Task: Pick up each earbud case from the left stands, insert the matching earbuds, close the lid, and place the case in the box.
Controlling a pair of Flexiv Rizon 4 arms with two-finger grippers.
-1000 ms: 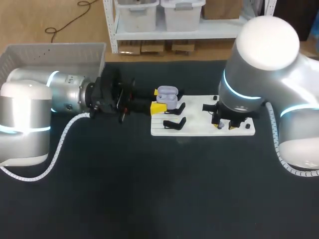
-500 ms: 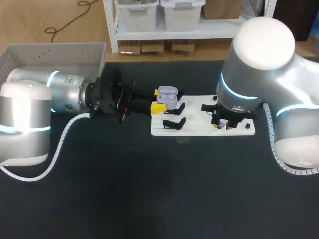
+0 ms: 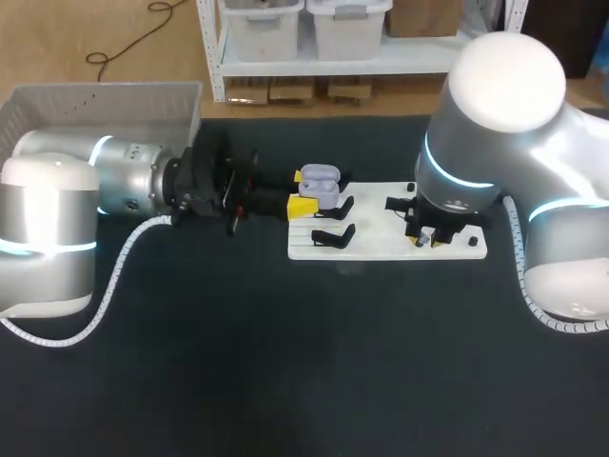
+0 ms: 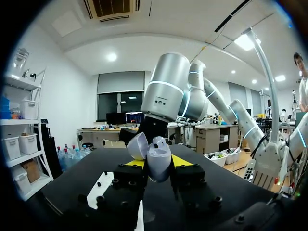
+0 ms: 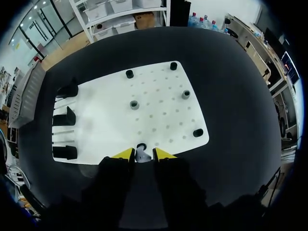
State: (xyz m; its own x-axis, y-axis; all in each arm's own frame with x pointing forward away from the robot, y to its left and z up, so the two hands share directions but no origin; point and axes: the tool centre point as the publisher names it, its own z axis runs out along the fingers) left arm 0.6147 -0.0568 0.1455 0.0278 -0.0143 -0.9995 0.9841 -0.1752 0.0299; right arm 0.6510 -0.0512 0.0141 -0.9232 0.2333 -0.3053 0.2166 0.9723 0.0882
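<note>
On the left part of the black table [image 3: 285, 371], my left arm comes in from the side and lies low and nearly level. The left gripper [image 3: 301, 190] is closed on the earbud case [image 3: 321, 183], one yellow tip pressing on each side of it. The case is pale lavender and it is held just over the left edge of the white board [image 3: 381, 248], above the black stands [image 3: 333, 235]. In the left wrist view the left gripper [image 4: 155, 166] holds the earbud case [image 4: 159, 156] by its lower half, and the lid [image 4: 138, 146] is open and tilted back to one side.

My right arm comes in from the right and points down on the right part of the board. The right gripper [image 3: 430, 239] is very near the board surface. In the right wrist view the fingers of the right gripper [image 5: 143, 154] are only a little apart, and a small pale earbud [image 5: 142, 155] sits between them; both tips seem to touch it. The earbud is just beside a small black round holder [image 5: 141, 146] at the near edge of the white board [image 5: 159, 115]. Five more such holders are spread on this part of the board, and three black stands [image 5: 65, 117] are in a row on its left side.

A grey box [image 3: 105, 103] stands at the far left corner of the table, behind the left arm.
</note>
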